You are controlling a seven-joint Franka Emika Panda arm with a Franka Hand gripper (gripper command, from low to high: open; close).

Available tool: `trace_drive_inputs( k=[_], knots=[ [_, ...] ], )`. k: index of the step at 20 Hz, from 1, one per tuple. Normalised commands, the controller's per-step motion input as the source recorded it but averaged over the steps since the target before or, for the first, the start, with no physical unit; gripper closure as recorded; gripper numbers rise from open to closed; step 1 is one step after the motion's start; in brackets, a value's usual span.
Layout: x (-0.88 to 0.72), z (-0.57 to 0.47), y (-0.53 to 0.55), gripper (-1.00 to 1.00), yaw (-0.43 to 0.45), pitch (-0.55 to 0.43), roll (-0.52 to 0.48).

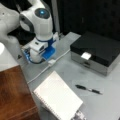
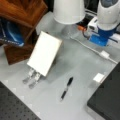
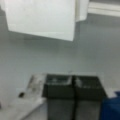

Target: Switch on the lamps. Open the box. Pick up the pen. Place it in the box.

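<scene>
**Arm low by the lamp base, box shut, pen lying loose on the table**

You are looking at a grey table. In a front view, the white and blue arm sits in the upper left of the frame, with the gripper (image 1: pixel 37 56) lowered close to the tabletop beside a white cable (image 1: pixel 47 68). In the wrist view the gripper (image 3: pixel 74 86) shows as two dark fingers pressed together with no gap, and nothing is held between them.

The lamp's cream-white lampshade (image 2: pixel 68 11) fills the top centre of a front view; whether it is lit cannot be told. The box (image 1: pixel 96 51) sits at the right of a front view, its black lid flat down and the small white latch (image 1: pixel 85 55) at its front edge. The pen (image 1: pixel 88 89) lies flat on the bare table, below the box and to the right of the white notebook (image 1: pixel 57 97), touching neither. There its long axis runs nearly left to right, dipping slightly toward the lower right. In the other front view the pen (image 2: pixel 66 88) runs from upper right to lower left, thicker dark end uppermost.

Risks, as a judgement: the cable runs just beside the gripper, so a sideways sweep could snag and drag it. The propped notebook stands near the pen and could be knocked over by a wide approach. The pen is slim and round, so a grasp along its length instead of across it could roll it away.
</scene>
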Motion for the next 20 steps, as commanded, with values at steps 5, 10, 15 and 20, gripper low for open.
trace_drive_inputs(
  k=[5, 10, 15, 20],
  knots=[
    [-0.49, -0.36, 0.02, 1.0, -0.017, -0.347, 0.062],
    [-0.54, -0.33, 0.01, 1.0, -0.015, -0.38, 0.048],
    [-0.6, -0.35, 0.01, 1.0, -0.016, -0.411, 0.045],
    [-0.7, -0.35, 0.03, 1.0, -0.052, -0.426, 0.039]
  ],
)
